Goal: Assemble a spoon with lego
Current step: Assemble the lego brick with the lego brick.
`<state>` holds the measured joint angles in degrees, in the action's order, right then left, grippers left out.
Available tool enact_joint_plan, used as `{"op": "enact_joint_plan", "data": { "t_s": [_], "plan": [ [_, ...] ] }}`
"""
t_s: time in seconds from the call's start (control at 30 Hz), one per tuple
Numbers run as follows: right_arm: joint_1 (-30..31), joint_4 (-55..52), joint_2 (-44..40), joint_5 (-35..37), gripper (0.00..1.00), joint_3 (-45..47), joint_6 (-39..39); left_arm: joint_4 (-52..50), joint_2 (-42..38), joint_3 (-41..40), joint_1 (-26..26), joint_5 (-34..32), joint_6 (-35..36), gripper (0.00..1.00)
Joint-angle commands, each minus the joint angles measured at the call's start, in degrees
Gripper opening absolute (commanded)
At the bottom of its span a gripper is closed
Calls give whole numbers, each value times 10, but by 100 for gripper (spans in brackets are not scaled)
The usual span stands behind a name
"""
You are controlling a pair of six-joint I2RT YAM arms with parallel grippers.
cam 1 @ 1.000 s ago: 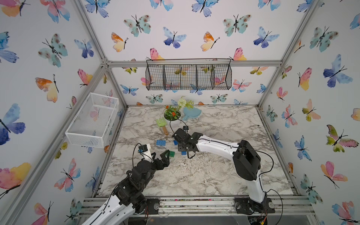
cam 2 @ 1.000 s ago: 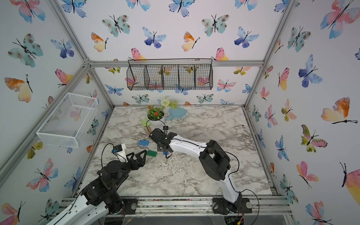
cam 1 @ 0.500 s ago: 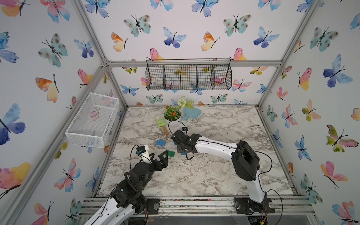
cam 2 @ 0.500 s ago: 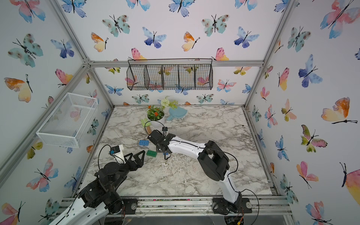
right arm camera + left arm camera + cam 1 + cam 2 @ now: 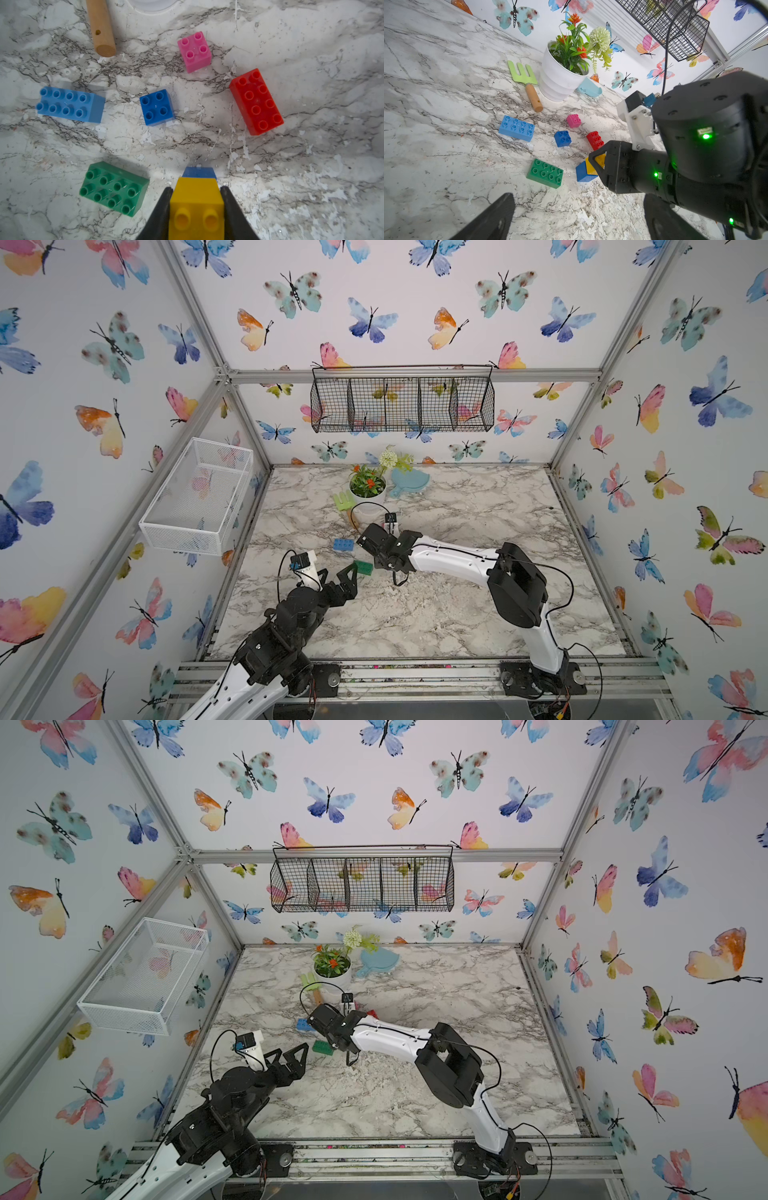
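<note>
At lower centre, the right gripper (image 5: 196, 188) clamps the yellow brick (image 5: 196, 200) (seated on a dark blue brick (image 5: 199, 172)); the left gripper (image 5: 578, 196) has its jaws wide apart

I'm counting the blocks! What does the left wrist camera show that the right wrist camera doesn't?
Only the left wrist camera: the flowers, the green head of the rake, the pale-blue dish and the wire basket. Only the right wrist camera: the studs on the yellow block and both fingers of the right gripper squeezing it. Both: the light-blue block, dark-blue block, pink block, red block and green block lying apart, the wooden handle, and the yellow block stuck on a second blue block.
</note>
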<state>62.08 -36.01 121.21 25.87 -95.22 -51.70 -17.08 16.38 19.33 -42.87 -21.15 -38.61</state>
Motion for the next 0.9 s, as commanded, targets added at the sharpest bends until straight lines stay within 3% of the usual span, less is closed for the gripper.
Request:
{"op": "enact_joint_plan", "data": {
  "t_s": [0.0, 0.37, 0.77, 0.87],
  "plan": [
    [2, -68, 48, -3, 1, 23, -16, -7, -10, 2, -3, -13, -1, 98],
    [3, -48, 39, 23, 1, 36, -26, -8, -14, -2, -2, -12, -4, 98],
    [2, -33, 64, 0, 1, 31, -18, -10, -14, 1, -2, -11, -1, 98],
    [2, -32, 53, 2, 7, 30, -18, -10, -14, 2, -2, -7, -5, 98]
  ]
}}
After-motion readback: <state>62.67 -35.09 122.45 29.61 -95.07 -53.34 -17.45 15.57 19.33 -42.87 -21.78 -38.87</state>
